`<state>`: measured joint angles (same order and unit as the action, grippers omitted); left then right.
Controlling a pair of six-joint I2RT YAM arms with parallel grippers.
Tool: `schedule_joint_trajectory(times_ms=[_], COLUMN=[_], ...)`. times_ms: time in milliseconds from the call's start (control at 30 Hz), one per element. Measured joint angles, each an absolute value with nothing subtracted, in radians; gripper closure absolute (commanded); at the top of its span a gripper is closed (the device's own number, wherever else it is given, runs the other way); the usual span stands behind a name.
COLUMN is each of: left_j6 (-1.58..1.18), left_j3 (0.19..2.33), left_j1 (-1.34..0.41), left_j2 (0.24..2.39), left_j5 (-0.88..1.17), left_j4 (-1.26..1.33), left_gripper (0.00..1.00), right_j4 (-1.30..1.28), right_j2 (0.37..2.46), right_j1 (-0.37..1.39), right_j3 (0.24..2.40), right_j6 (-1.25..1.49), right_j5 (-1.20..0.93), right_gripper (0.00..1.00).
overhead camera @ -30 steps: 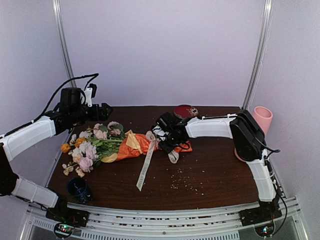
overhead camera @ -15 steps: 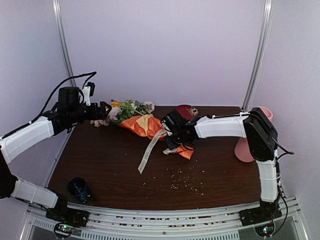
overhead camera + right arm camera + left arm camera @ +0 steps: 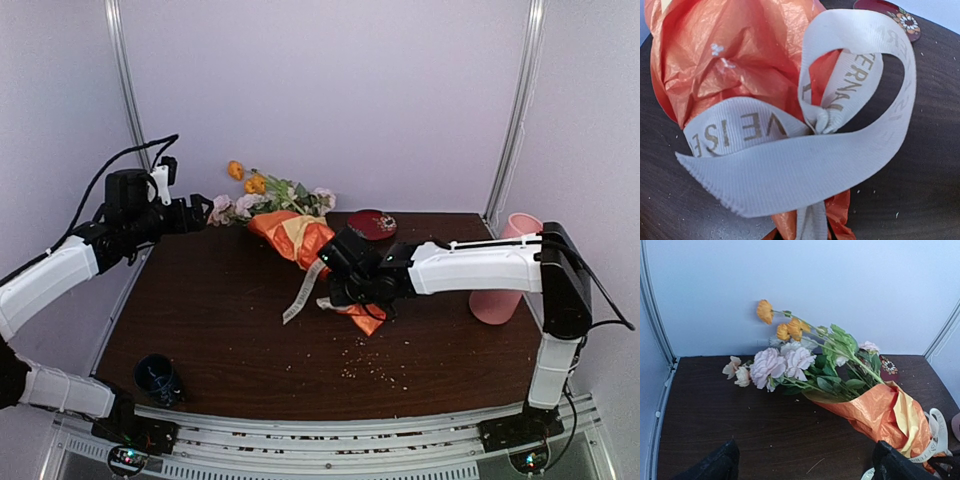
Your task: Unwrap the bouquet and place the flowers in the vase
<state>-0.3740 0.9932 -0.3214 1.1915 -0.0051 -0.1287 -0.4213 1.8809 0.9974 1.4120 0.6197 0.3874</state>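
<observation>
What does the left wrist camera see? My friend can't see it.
A bouquet of pink, white and orange flowers in orange paper slants across a dark brown table. The left gripper is open at the bottom edge.

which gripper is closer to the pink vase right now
Right. The right gripper, shut on the bouquet mid-table, is left of the vase; the left gripper hangs open past the flowers, at the far left.

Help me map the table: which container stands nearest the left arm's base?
The dark blue cup, at the near left corner; the pink vase stands at the right edge, the dark red dish at the back.
</observation>
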Motion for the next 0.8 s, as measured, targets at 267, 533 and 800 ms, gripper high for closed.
schedule_joint_trajectory(times_ms=[267, 533, 800], left_j6=[-0.382, -0.385, -0.385], left_j3=[0.989, 0.989, 0.989], left_j1=[-0.321, -0.321, -0.321], left_j2=[1.187, 1.186, 1.182], left_j5=[-0.036, -0.054, -0.063], left_j4=[-0.129, -0.130, -0.131], left_gripper=[0.05, 0.05, 0.05], right_j4=[-0.768, -0.922, -0.882], right_j2=[1.986, 2.093, 2.093], right_j1=[1.173, 1.194, 1.201], right_j3=[1.538, 1.602, 1.628], right_j6=[1.118, 1.377, 1.367], right_j5=[0.595, 0.610, 0.588], right_gripper=[1.00, 0.62, 0.23])
